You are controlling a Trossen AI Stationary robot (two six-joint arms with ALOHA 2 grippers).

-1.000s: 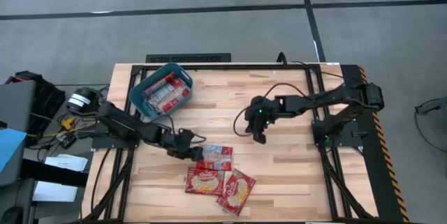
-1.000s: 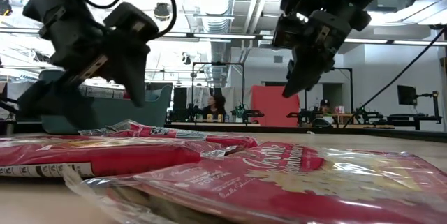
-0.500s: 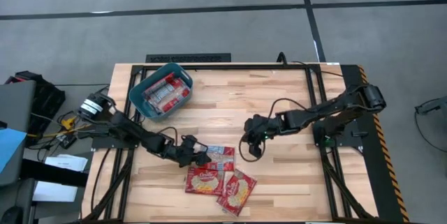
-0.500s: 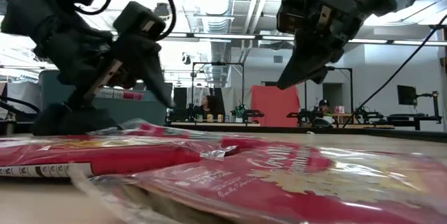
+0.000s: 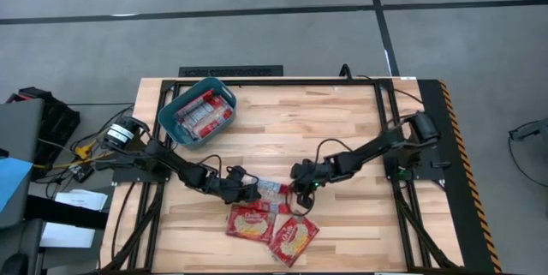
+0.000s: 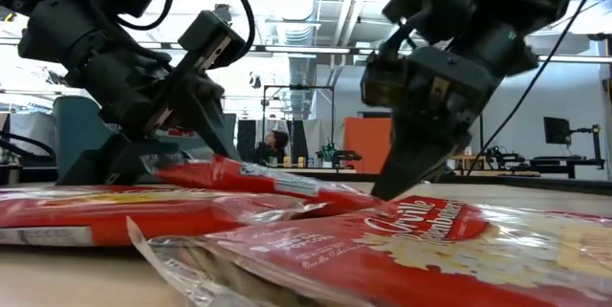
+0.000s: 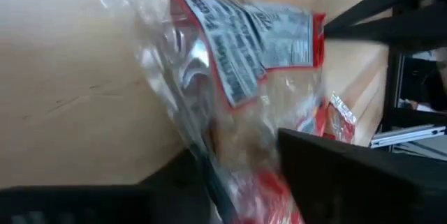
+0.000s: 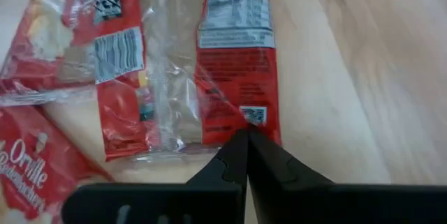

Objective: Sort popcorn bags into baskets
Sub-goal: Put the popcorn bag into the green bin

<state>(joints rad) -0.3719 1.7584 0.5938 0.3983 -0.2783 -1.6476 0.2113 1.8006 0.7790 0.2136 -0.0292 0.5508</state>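
Both my grippers have dropped onto the back-up popcorn bag (image 5: 272, 191): left gripper (image 5: 248, 191) closing on its left edge, right gripper (image 5: 301, 196) pinched together at its right.

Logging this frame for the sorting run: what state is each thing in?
Left hand: closing on the back-side-up popcorn bag.
Right hand: shut, tip at that bag's edge.
Two other bags: flat on table, overlapping.
Teal bin: upright, bags inside.
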